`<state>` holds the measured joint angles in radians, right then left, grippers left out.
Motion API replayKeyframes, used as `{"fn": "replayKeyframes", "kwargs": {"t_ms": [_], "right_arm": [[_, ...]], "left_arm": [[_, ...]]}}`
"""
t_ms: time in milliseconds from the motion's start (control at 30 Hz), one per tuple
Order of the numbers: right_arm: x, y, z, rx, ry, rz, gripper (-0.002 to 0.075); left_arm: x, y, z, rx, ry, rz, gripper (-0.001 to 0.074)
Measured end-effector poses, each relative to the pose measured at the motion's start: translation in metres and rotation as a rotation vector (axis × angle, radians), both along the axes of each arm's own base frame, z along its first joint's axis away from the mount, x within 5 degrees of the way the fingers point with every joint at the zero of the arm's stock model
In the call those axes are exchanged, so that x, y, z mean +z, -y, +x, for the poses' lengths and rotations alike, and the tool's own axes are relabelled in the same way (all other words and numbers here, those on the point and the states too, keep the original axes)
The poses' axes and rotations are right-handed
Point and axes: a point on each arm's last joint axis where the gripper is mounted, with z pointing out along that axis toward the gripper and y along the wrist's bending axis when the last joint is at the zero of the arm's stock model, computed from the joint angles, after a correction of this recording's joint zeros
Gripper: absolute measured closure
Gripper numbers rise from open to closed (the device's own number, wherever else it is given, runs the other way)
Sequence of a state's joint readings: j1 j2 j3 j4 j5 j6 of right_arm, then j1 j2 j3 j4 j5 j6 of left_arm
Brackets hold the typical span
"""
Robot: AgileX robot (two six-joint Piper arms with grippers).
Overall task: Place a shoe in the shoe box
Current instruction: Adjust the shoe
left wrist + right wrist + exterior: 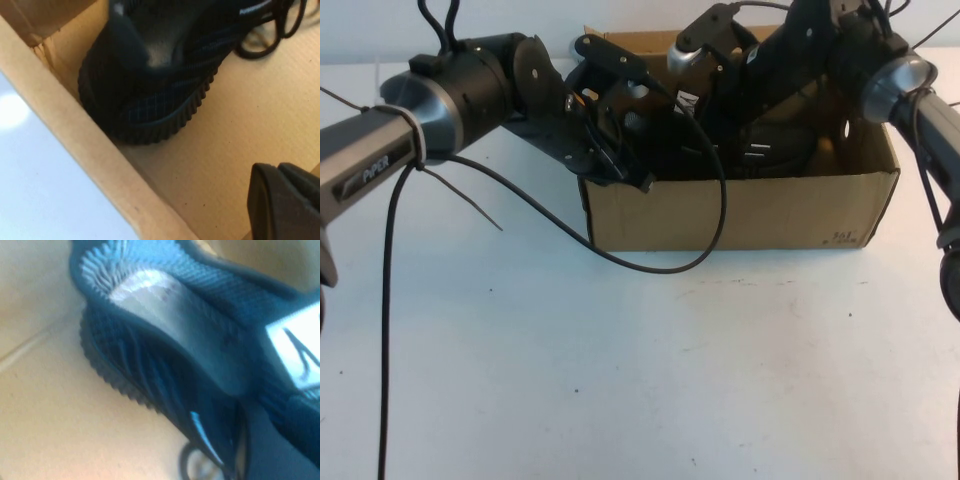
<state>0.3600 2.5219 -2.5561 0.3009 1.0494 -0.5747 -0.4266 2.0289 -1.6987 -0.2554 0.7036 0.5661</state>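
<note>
The shoe (782, 150), a black mesh sneaker, lies inside the brown cardboard shoe box (740, 212) at the table's far side. In the left wrist view the shoe (150, 85) rests on the box floor against the side wall (90, 150). My left gripper (620, 165) is at the box's left end; its fingers (295, 205) are shut on nothing well above the floor, apart from the shoe. My right gripper (752, 142) reaches down into the box right at the shoe. Its wrist view is filled by the shoe's heel opening (175, 340) and white tongue label (300, 350).
A black cable (670, 262) hangs from the left arm and loops over the white table (620, 380) in front of the box. Both arms crowd the box opening. Loose black laces (270, 35) lie on the box floor beside the shoe.
</note>
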Motion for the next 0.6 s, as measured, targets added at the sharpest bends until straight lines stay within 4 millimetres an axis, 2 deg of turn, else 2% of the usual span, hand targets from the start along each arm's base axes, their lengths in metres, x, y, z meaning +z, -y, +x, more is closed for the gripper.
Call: {"fn": "replayKeyframes", "kwargs": {"t_ms": [133,233,367,467,600], "right_arm": [[0.012,0.008,-0.003,-0.012,-0.006,-0.01,0.0596],[0.03,0.016,-0.008,-0.022,-0.012,-0.032,0.0603],[0.048,0.03,-0.013,-0.055,-0.017,-0.084,0.0702],[0.05,0.037,-0.011,-0.075,-0.033,-0.075,0.0731],[0.032,0.037,-0.006,-0.079,-0.078,-0.065,0.0739]], "left_arm": [[0.0,0.0,0.0,-0.001,-0.004,0.001,0.0736],[0.0,0.0,-0.001,-0.002,-0.007,0.003,0.0736],[-0.001,0.0,-0.001,-0.002,-0.009,0.003,0.0736],[-0.001,0.0,-0.001,-0.002,-0.009,0.003,0.0736],[-0.001,0.0,-0.001,-0.003,-0.011,0.004,0.0736]]}}
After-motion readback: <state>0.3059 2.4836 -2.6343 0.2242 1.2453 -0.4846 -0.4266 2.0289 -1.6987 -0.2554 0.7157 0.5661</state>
